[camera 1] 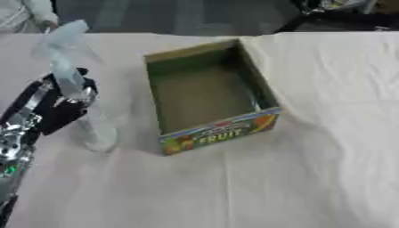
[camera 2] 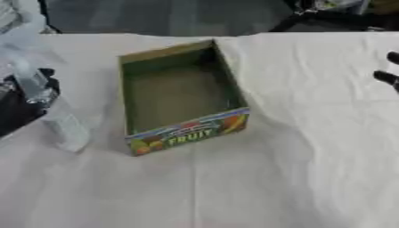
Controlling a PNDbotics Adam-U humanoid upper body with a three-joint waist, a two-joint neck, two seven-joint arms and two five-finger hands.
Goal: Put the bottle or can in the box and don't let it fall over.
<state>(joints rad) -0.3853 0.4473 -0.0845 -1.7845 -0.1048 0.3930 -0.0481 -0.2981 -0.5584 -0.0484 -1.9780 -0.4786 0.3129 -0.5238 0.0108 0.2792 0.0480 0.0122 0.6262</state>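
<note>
A clear spray bottle (camera 1: 78, 89) with a pale trigger head stands upright on the white cloth, left of the box. My left hand (camera 1: 59, 104) is black and reaches open round the bottle's middle from the left side. The open cardboard box (camera 1: 261, 95) with a "FRUIT" label on its near wall sits at the centre, with nothing inside. Only dark fingertips of my right hand (camera 2: 387, 76) show at the right edge of the right eye view, well away from the box.
A white wrinkled cloth (camera 1: 296, 178) covers the table. A person's sleeve (camera 1: 39, 11) shows at the far left corner, and dark equipment (camera 1: 335, 13) stands beyond the far right edge.
</note>
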